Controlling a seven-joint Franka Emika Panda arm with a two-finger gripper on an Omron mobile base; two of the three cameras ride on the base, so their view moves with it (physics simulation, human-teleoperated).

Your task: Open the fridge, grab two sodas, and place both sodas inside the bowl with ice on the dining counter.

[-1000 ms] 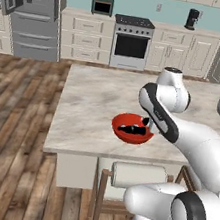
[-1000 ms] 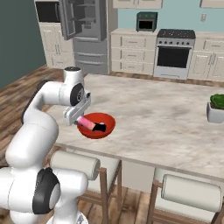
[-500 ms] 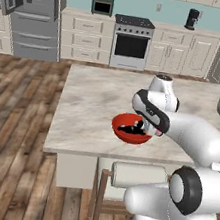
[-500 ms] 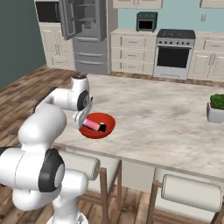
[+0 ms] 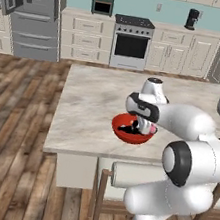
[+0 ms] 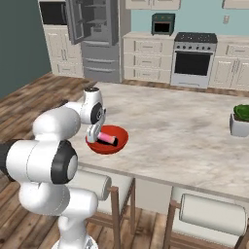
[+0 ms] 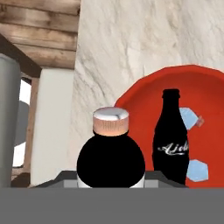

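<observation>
both base views look forward and down over the dining counter from behind the arm, one from each side, sharing the bowl and far fridge; the hand view sits very close above the bowl

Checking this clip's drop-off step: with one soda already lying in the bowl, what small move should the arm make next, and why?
Probably open the gripper and let go. The pink bottle sits between its fingers, low over the red bowl on the dining counter, beside the dark bottle lying among ice, so release should drop it inside.
</observation>
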